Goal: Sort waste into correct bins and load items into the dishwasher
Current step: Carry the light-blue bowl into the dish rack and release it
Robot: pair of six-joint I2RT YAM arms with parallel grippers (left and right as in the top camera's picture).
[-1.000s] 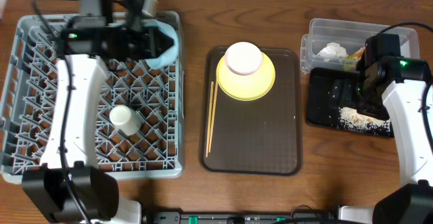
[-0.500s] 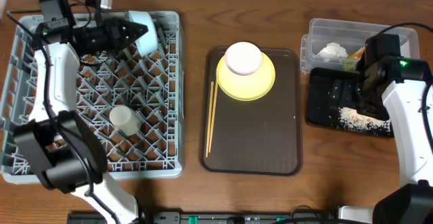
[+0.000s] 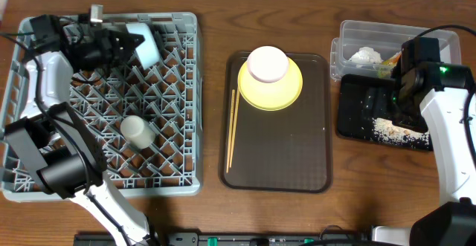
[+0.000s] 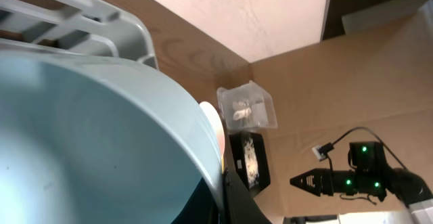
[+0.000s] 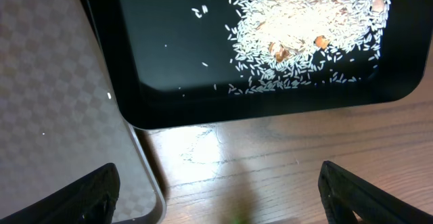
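My left gripper [image 3: 132, 44] is shut on the rim of the light blue bowl [image 3: 145, 41], which stands on edge over the back rows of the grey dishwasher rack [image 3: 171, 179]. In the left wrist view the bowl [image 4: 88, 136] fills the left side, with the left gripper [image 4: 223, 200] pinching its edge. A white cup [image 3: 137, 129] lies in the rack. My right gripper [image 3: 394, 105] hovers open over the black tray [image 3: 349, 120] holding rice scraps [image 3: 390, 129]. In the right wrist view the right gripper [image 5: 220, 197] holds nothing, just past the tray's rim [image 5: 270, 112]. The clear tub [image 3: 394, 32] holds a white tissue [image 3: 366, 55].
A brown serving tray [image 3: 279, 157] in the middle carries a yellow plate [image 3: 271, 90], a pinkish bowl [image 3: 268, 64] on it, and chopsticks [image 3: 231, 131] along its left side. Its corner [image 5: 54, 102] lies beside the black tray.
The left arm has swung towards the rack's back left, carrying the blue bowl leftward along the back rows. The right arm has stayed still.
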